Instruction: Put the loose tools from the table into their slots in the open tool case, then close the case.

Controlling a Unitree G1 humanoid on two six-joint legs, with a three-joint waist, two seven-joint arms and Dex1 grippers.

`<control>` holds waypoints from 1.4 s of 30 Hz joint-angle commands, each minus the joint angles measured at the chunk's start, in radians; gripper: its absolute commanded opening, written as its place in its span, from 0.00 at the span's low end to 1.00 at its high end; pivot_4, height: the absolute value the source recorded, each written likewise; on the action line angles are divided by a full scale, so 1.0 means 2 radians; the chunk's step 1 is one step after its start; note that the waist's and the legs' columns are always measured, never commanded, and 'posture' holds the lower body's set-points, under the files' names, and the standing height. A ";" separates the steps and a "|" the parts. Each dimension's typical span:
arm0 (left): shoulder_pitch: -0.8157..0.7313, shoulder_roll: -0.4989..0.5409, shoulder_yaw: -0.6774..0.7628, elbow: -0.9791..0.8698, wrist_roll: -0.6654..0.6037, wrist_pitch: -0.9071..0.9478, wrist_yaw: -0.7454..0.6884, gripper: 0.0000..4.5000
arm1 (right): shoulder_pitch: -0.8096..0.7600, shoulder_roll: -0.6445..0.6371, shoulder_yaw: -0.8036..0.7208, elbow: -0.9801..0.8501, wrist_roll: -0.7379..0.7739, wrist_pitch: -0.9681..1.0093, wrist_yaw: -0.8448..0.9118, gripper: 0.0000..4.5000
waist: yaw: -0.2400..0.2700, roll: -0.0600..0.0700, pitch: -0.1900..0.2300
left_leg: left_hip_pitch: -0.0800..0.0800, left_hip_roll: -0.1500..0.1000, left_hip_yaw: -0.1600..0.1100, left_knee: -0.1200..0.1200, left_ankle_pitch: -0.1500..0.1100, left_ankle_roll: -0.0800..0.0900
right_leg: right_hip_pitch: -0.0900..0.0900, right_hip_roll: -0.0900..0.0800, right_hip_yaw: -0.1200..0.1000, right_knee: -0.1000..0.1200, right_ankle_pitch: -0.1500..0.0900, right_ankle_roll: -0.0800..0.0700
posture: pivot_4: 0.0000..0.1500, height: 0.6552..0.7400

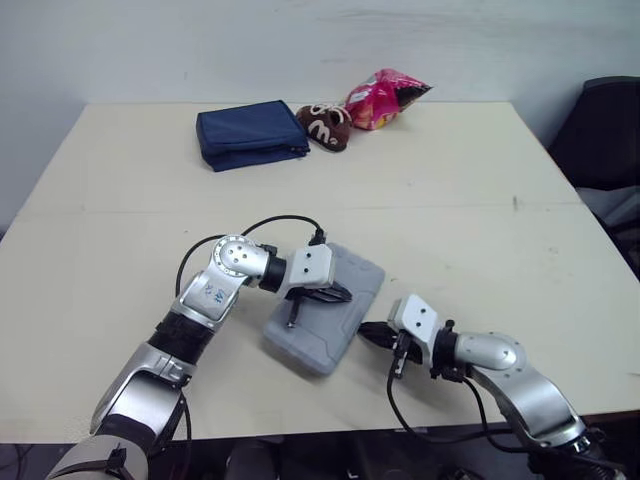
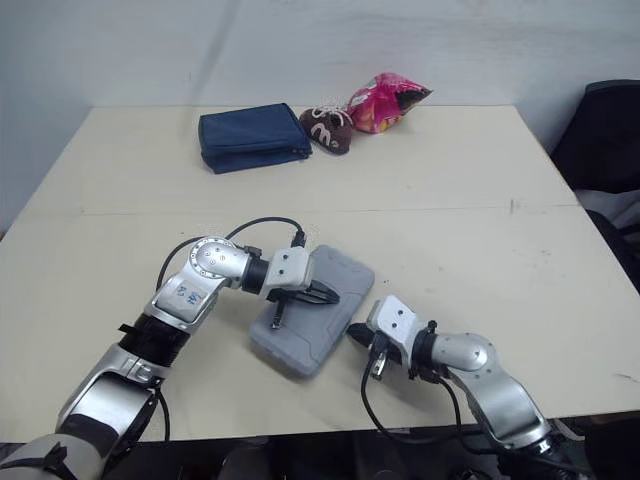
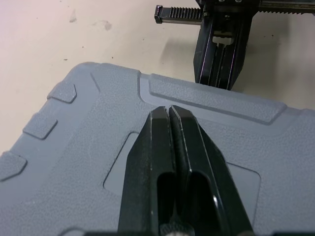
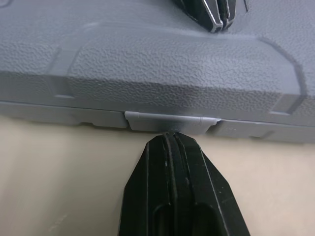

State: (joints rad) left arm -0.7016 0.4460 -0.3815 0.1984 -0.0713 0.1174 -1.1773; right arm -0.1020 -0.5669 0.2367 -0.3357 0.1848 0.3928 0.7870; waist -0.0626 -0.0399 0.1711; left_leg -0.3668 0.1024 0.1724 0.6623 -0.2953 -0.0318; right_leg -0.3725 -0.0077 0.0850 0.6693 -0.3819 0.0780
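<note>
Left gripper: jaws closed, two black fingers pressed flat together with nothing between them. The tips point down onto the lid of the grey tool case; the pebbled lid lies directly under and ahead of these jaws. Tips look to be on the lid surface, near its middle recessed panel; how firm the contact is cannot be told.

Tool case: lid down, lying flat on the beige table, set at an angle between the two grippers. Raised ridge along the edge that faces the right jaws.

Right gripper: jaws also closed and empty, fingers together in one point. Low over the table, aimed at the case's side edge. The small grey latch tab sits straight ahead of the tips, at or just short of touching; cannot tell which. From this wrist the left gripper's closed tips show on the lid beyond the tab.

Far side of the table, well beyond both jaws: folded navy pouch, then a brown bag touching its corner, then a pink snack bag beside that. Black chair off the table's right end.
</note>
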 commanded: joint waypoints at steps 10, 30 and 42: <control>0.034 -0.005 -0.049 0.068 0.048 0.006 -0.002 0.01 | -0.051 0.056 0.022 0.055 0.005 -0.013 0.021 0.00 | -0.011 -0.003 -0.009 | 0.009 0.000 0.000 -0.005 0.000 -0.001 | 0.009 0.000 0.000 -0.004 0.000 -0.001 | 1.00 1.00; 0.178 0.148 0.242 -0.109 -0.172 0.046 -0.008 0.38 | 0.113 -0.154 -0.274 -0.059 0.150 -0.058 0.186 0.31 | -0.009 0.002 0.001 | 0.005 0.003 0.000 -0.008 -0.002 -0.002 | 0.005 0.000 0.000 -0.008 -0.001 -0.002 | 1.00 1.00; 0.337 0.189 0.358 -0.079 -0.121 -0.052 0.077 0.99 | 0.116 -0.177 -0.337 0.063 0.094 -0.256 0.220 0.99 | -0.008 0.001 0.005 | 0.005 0.002 0.001 -0.009 -0.003 0.000 | 0.006 -0.002 -0.001 -0.011 -0.001 -0.001 | 1.00 1.00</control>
State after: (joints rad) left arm -0.0380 0.8278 0.3013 0.0801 -0.2936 0.0205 -1.0417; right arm 0.1304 -0.9137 -0.4131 -0.2196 0.3561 -0.1089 1.2310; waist -0.0786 -0.0379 0.1820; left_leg -0.3569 0.1065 0.1738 0.6449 -0.3014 -0.0323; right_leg -0.3600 -0.0123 0.0836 0.6468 -0.3835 0.0756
